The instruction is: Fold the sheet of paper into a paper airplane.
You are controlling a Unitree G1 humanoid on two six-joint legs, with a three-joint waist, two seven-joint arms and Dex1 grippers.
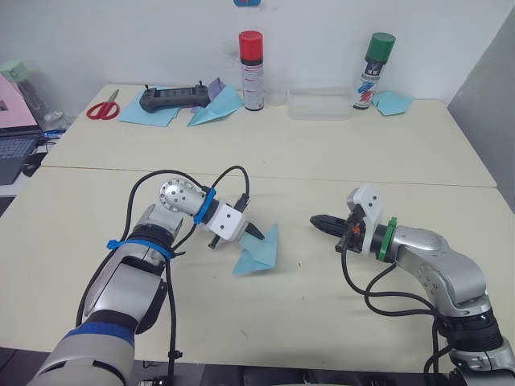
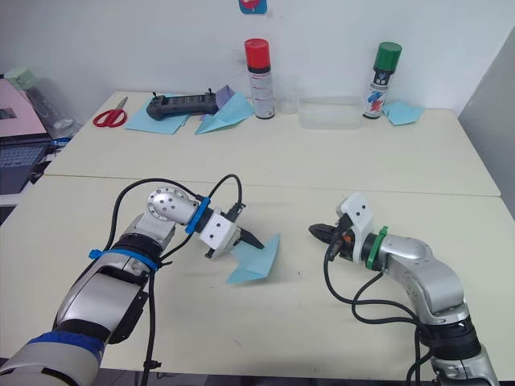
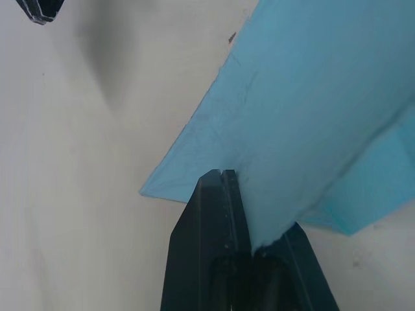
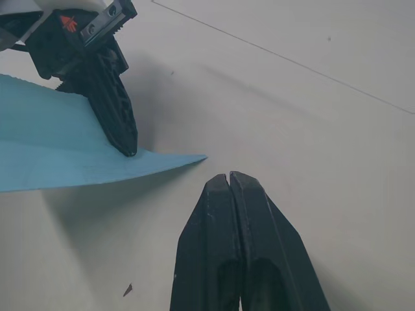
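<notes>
The sheet of paper (image 1: 259, 251) is light blue and folded into a pointed wedge of layers, roughly a small paper airplane shape. It rests on the near table, tilted up on one edge. My left gripper (image 1: 257, 235) is shut on its upper left edge; the left wrist view shows the paper (image 3: 311, 110) pinched in the black fingers (image 3: 211, 220). My right gripper (image 1: 315, 220) is shut with nothing in it. It hovers a short way to the right of the paper, pointing at it. The right wrist view shows the paper's tip (image 4: 175, 161) just ahead of the right gripper (image 4: 228, 176).
On the far table stand a red-capped spray can (image 1: 252, 68), a green-capped can (image 1: 375, 68) and a clear plastic box (image 1: 320, 104). Also there: red scissors (image 1: 103, 107), a black remote (image 1: 175, 98) on flat blue sheets, and a bigger blue dart (image 1: 216, 111). A laptop (image 1: 12, 153) sits far left.
</notes>
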